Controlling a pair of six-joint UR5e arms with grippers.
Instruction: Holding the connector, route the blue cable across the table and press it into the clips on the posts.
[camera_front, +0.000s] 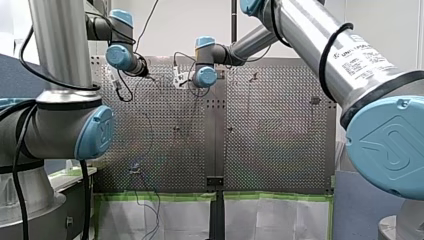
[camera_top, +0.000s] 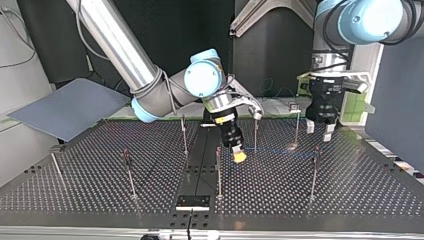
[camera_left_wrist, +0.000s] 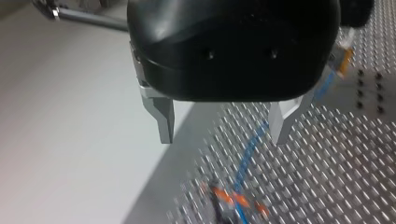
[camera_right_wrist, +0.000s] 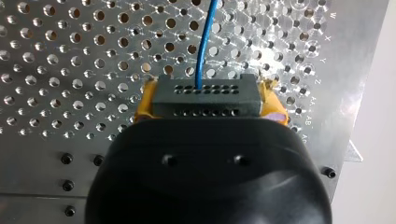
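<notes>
In the top view, thin posts (camera_top: 218, 172) stood scattered over the table (camera_top: 360, 195), and you had open lanes between them. The blue cable (camera_top: 280, 150) ran mid-frame from the connector (camera_right_wrist: 205, 95) clamped in my right gripper (camera_top: 239, 156) toward the right, barring a low pass there. My left gripper (camera_top: 319, 132), fingers apart, hung at upper right beside a post. The lower right corner lay free.
</notes>
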